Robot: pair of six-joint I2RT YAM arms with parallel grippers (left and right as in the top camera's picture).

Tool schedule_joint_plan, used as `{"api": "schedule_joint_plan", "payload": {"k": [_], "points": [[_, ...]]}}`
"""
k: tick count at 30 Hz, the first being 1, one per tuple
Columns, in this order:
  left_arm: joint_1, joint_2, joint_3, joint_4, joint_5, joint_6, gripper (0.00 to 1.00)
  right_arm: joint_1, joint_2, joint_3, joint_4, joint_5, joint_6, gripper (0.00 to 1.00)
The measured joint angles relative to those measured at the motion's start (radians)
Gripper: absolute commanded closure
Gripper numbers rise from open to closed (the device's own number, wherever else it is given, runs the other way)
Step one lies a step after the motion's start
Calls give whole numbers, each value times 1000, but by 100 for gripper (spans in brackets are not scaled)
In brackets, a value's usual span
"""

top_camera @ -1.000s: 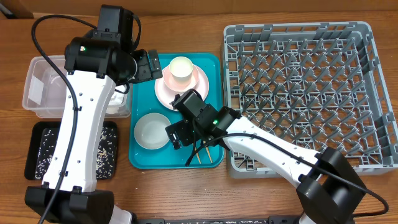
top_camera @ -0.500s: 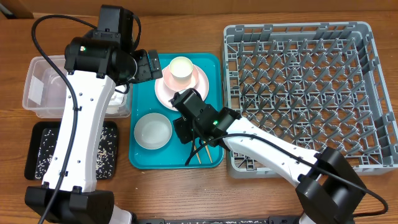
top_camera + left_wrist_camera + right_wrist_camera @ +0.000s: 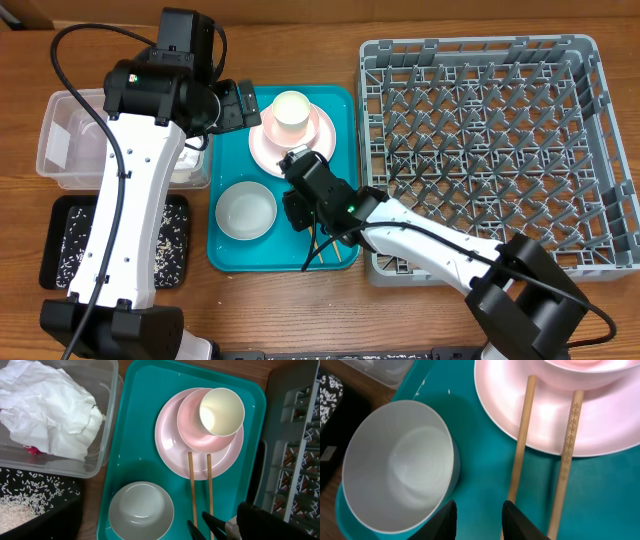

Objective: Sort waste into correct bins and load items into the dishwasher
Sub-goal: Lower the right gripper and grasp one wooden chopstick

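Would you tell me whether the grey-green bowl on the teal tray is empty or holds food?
Empty. The bowl sits upright on the tray, and both wrist views show its inside bare.

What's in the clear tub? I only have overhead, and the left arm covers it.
Observer: Left wrist view shows a crumpled white napkin in the clear tub, with a small red item poking out beneath it.
Operator: Right gripper on the chopsticks yet?
Observer: Not that I can see. In the right wrist view the right gripper has its fingers apart with only teal tray between them. Both chopsticks lie off to one side, the nearer one ending at a finger.
Operator: Where do their far ends sit?
Observer: Side by side, resting on the pink plate.
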Motion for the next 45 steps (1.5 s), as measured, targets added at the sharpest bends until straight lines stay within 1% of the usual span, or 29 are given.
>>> {"api": "schedule_joint_plan", "payload": {"k": [13, 18, 32, 36, 39, 45], "points": [[0, 0, 0, 0, 0, 0, 0, 0, 42, -21, 88, 65, 0, 68], [0, 0, 0, 0, 0, 0, 0, 0, 85, -21, 92, 68, 0, 68], [0, 0, 0, 0, 0, 0, 0, 0, 134, -24, 127, 87, 0, 67], [0, 0, 0, 0, 0, 0, 0, 0, 135, -24, 130, 89, -1, 69], [0, 0, 0, 0, 0, 0, 0, 0, 135, -24, 129, 88, -1, 72], [0, 0, 0, 0, 0, 0, 0, 0, 140, -24, 128, 88, 0, 73]]}}
